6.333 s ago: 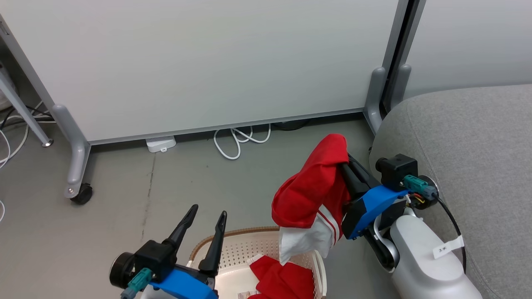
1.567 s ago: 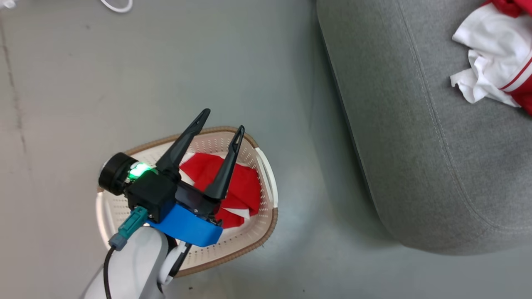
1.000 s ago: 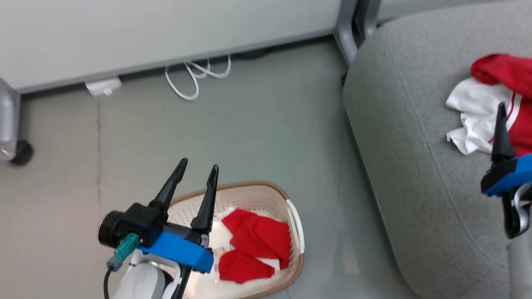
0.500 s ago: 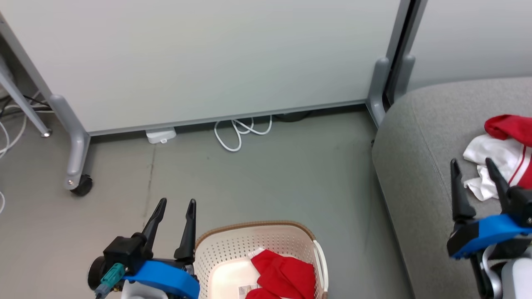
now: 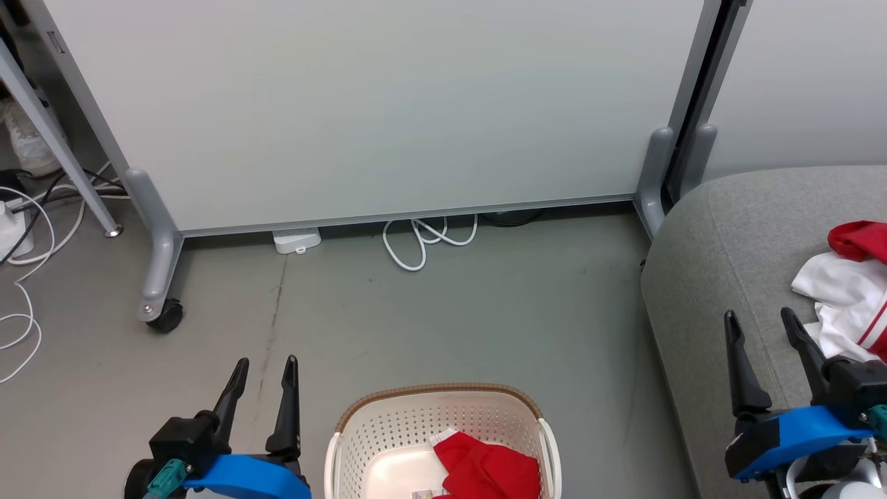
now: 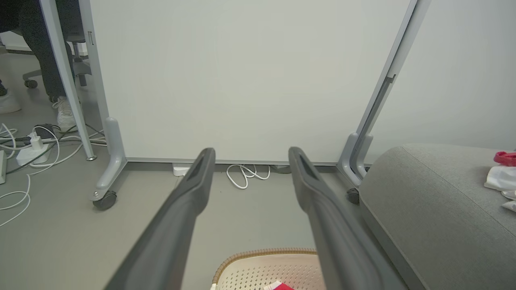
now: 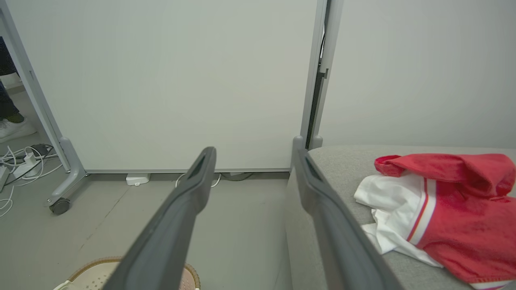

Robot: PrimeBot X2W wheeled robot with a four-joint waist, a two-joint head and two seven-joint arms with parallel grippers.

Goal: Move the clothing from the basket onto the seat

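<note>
Down in the basket (image 5: 388, 433), the red garment (image 5: 488, 471) lies between the two open, empty jaws, touching neither.

Office or lab space: wheeled partition panels (image 5: 360, 104), loose cables (image 5: 423, 239) on a bare grey floor (image 5: 485, 312).

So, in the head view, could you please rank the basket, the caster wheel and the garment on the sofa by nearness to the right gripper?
From the right gripper:
1. Red and white garment, just right of it on the sofa.
2. Basket, on the floor to its left.
3. Caster wheel, far left.
</note>
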